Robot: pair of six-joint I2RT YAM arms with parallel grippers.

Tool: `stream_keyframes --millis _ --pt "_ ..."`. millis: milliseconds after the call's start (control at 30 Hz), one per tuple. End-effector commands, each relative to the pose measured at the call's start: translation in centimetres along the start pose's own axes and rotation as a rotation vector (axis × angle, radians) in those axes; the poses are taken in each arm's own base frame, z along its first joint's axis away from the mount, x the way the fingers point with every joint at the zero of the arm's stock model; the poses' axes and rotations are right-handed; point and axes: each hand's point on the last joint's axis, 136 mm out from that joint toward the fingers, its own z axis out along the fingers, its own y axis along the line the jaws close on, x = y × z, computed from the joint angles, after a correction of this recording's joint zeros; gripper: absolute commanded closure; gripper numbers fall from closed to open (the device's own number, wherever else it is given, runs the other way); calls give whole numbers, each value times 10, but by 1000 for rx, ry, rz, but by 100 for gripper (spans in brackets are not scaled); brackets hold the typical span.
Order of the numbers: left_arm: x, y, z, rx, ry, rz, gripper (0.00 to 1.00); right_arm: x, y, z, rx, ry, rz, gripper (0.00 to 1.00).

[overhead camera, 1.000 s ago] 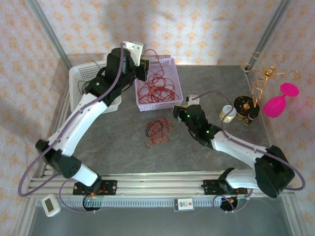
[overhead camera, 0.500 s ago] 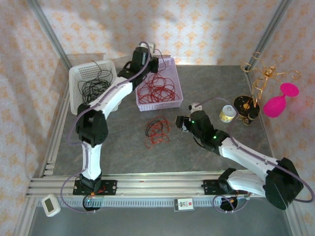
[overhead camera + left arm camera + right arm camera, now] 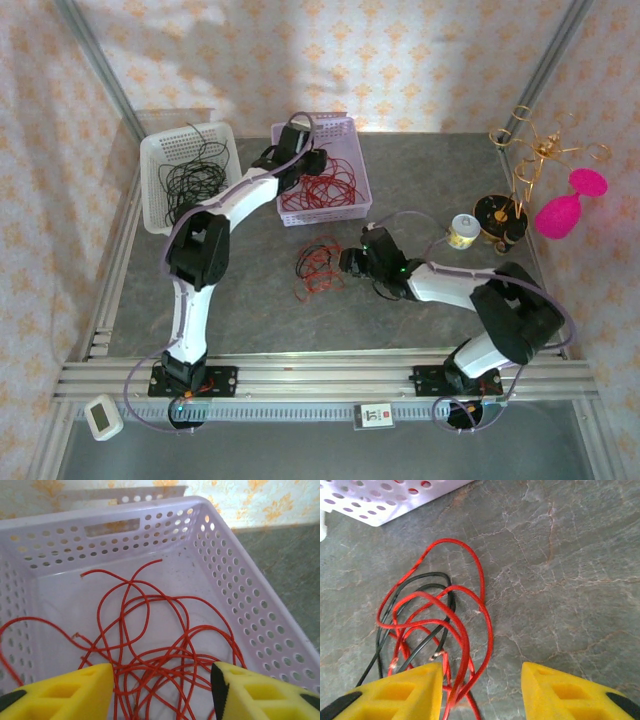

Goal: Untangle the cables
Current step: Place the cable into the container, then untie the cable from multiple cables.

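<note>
Evidently both end effectors (image 3: 162, 680) (image 3: 481, 677) parted, empty.

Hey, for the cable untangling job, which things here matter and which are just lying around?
Job: tangled red and black thin cables; loose red cables in lilac perforated plastic basket; black cables in white plastic basket.
Lying about: pink plastic goblet; gold wire stand on dark round base; small yellow-labelled jar; small white gadget.

A robotics lab cell is showing here: the left arm (image 3: 235, 195) and right arm (image 3: 440, 285) are sitting bolted to an aluminium rail (image 3: 320, 372) fronting a grey bench (image 3: 440, 170), patterned panels (image 3: 420, 60) (metal-framed) boxing it in.
</note>
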Motion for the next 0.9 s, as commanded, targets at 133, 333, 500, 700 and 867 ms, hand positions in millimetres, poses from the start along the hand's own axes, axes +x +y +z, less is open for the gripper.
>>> stream_keyframes --millis 133,333,500,700,867 --pt "-42 5 -120 42 -161 -21 38 -29 15 12 -36 -98 -7 70" --pt "19 -2 -187 186 -117 10 39 -43 9 10 51 -130 -118 98" --pt "67 -16 -232 321 -60 75 39 -69 37 -30 38 -156 -299 100" --pt "70 -61 -273 600 -132 123 32 -69 90 -84 -152 -77 -478 100" --pt "63 -88 -271 729 -163 189 29 -81 123 -125 -263 -95 -502 100"
